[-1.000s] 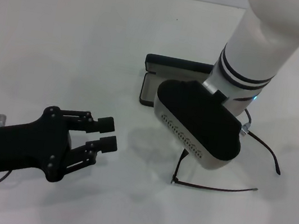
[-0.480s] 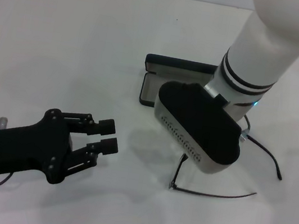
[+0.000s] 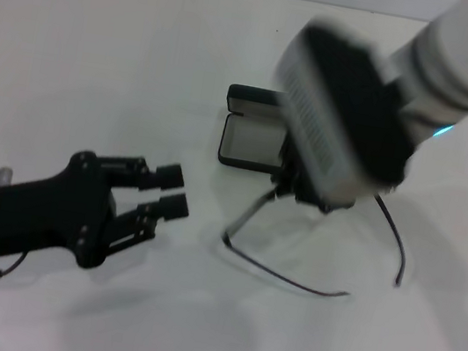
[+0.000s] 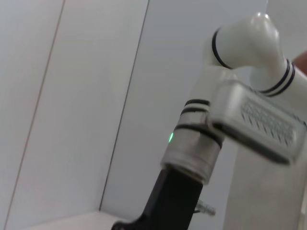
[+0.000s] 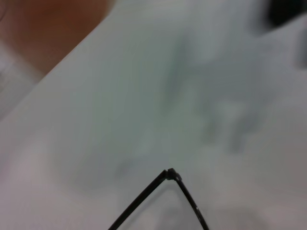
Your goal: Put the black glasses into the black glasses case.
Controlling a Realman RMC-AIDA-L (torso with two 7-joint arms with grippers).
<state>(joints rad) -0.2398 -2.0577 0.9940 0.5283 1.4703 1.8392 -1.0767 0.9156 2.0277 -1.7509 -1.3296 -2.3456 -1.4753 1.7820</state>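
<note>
The black glasses (image 3: 289, 278) hang from the right end effector (image 3: 307, 192), which has them pinched near the front of the frame, just in front of the black glasses case (image 3: 253, 138). One temple arm trails away from the left end effector, the other swings out on the far side from the case. The fingers themselves are hidden under the wrist housing, so the grip is a judgement from how the glasses hang. The case lies open on the white surface (image 3: 103, 48), its pale lining showing and its lid standing up behind.

The left end effector (image 3: 165, 191) rests well away from the case, fingers (image 3: 174, 207) spread a little and holding nothing.

From here the main risk looks to be the splayed temple arms: with both standing out wide, one could catch on the case rim or lid and twist the frame out of the pinch, or nudge the light case along the surface. A thin wire frame held at one spot may also swing and slip loose if the arm moves fast.
</note>
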